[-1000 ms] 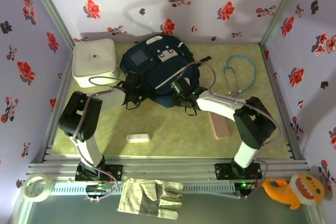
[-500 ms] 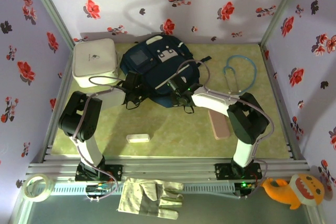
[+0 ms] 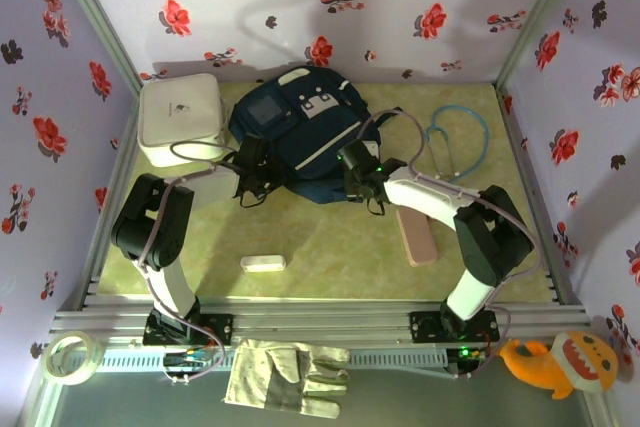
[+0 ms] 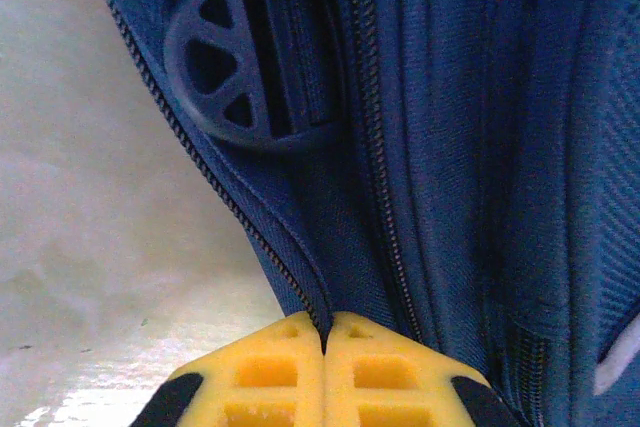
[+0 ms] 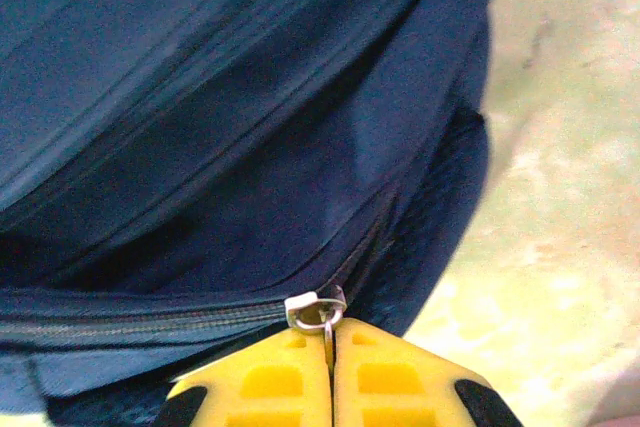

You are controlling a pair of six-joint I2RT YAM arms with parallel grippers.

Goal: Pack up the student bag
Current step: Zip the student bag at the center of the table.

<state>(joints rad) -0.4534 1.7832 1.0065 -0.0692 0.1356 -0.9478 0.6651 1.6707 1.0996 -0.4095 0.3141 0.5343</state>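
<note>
You see the navy student bag [image 3: 300,137] with white stripes, a white box [image 3: 180,119] left of it, and lilac walls [image 3: 400,37] scattered with red and black flowers.

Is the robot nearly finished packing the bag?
Not nearly. Done: nothing looks packed; the pink case, small white block and blue stethoscope lie on the table. In hand: the left pincer pinches the edge of the student bag, and the right pincer grips the zipper pull. Left: probably unzipping, then putting things in.
</note>
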